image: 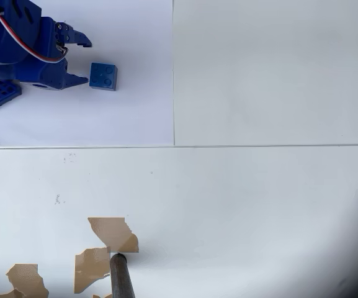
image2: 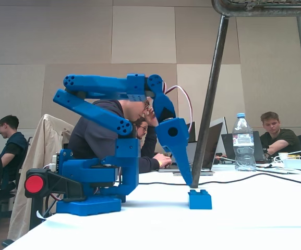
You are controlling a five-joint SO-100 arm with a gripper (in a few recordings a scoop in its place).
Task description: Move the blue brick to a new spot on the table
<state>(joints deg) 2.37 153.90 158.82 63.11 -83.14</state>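
The blue two-finger tool hangs spread wide, gripping nothing, just beside the small square blue plastic brick, which sits flat near the far left corner of the white tabletop. That brick looks light, rigid and slick-sided, so I'd pinch its opposite flat walls, below the studs.

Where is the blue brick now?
In the overhead view the blue brick lies at upper left on the paler sheet of the table, just right of the open gripper and apart from its fingers.
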